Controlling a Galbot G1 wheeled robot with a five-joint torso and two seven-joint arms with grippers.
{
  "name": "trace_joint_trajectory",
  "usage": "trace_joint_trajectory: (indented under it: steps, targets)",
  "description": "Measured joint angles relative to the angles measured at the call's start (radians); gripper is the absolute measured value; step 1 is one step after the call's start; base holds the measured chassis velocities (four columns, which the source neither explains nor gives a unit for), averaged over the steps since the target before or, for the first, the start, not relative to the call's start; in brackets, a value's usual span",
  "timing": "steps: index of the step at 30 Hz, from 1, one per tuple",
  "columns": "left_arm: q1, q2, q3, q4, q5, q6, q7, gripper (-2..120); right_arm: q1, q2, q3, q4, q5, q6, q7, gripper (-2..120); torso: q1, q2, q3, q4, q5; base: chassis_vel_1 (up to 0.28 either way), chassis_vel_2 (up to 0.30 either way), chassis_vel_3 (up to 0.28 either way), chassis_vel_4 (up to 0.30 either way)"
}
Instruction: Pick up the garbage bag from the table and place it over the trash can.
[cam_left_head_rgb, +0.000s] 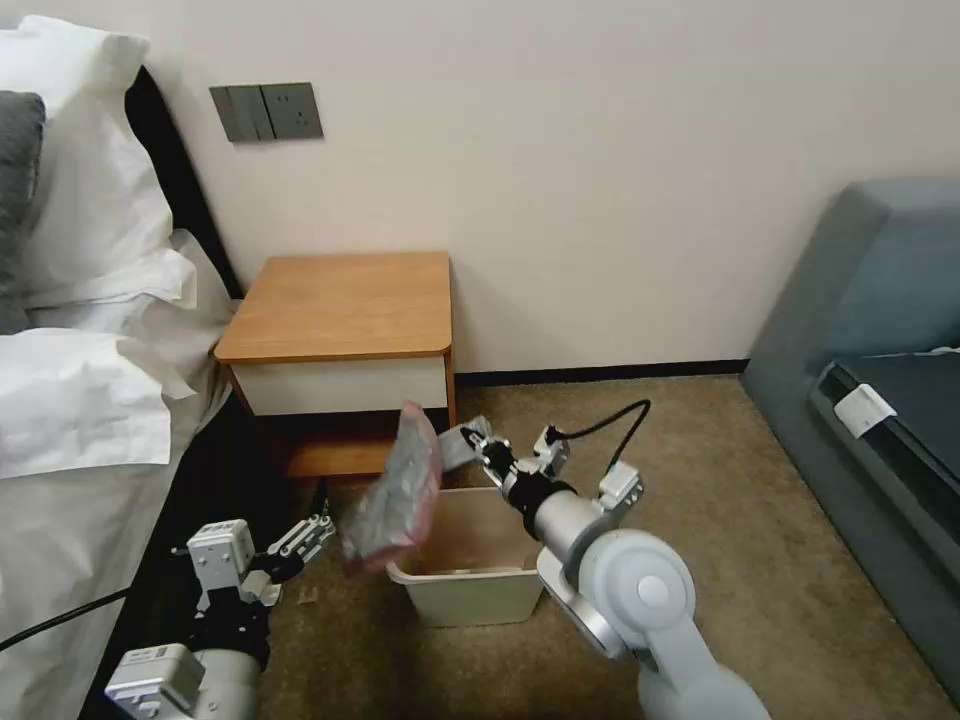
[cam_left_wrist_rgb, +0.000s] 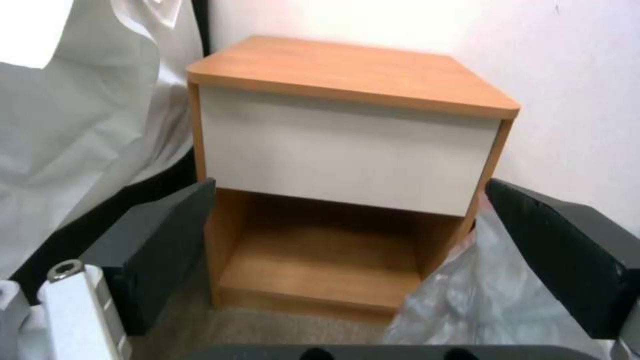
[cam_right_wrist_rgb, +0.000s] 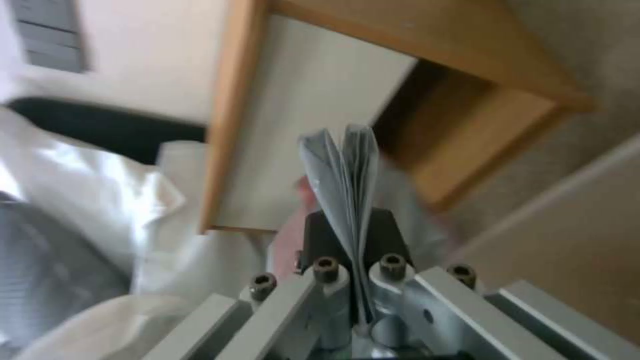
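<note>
The garbage bag (cam_left_head_rgb: 398, 490) hangs crumpled, grey with a pinkish edge, over the left rim of the cream trash can (cam_left_head_rgb: 480, 595) on the carpet. My right gripper (cam_left_head_rgb: 466, 440) is shut on the bag's upper edge, above the can's back rim. In the right wrist view a fold of the bag (cam_right_wrist_rgb: 347, 170) sticks out between the shut right gripper (cam_right_wrist_rgb: 350, 235). My left gripper (cam_left_head_rgb: 312, 535) is open low beside the bed, just left of the bag. Its fingers (cam_left_wrist_rgb: 167, 240) frame the table (cam_left_wrist_rgb: 347, 70), with the bag (cam_left_wrist_rgb: 480, 300) by one finger. The table (cam_left_head_rgb: 340, 300) top is bare.
The bed with white pillows (cam_left_head_rgb: 80, 230) and sheets lies at the left, against the table. A grey sofa (cam_left_head_rgb: 880, 330) stands at the right. Open carpet (cam_left_head_rgb: 720, 460) stretches between the can and the sofa. A wall socket panel (cam_left_head_rgb: 266, 111) sits above the table.
</note>
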Motion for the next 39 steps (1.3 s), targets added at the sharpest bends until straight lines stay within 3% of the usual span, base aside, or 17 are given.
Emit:
trace_joint_trajectory:
  steps: [11,25,39]
  targets:
    - [-0.022,0.003,-0.001,0.0,0.002,-0.022,0.0,100,-0.058,-0.035,-0.014,-0.01,-0.107,0.005,-0.004,0,0.0,0.0,0.0,0.0,0.0001,0.0,0.0,0.0,0.0]
    - [-0.045,0.012,0.007,0.0,0.005,-0.03,0.011,100,-0.071,-0.004,-0.065,-0.049,-0.163,0.032,0.044,0,0.0,0.0,0.0,0.0,-0.0001,0.0,0.0,0.0,0.0]
    - [-0.037,0.002,0.011,0.0,0.013,-0.054,0.012,100,-0.038,-0.027,-0.084,0.001,-0.078,0.022,0.282,51,0.0,0.0,0.0,0.0,0.0,0.0,0.0,0.0,0.0]
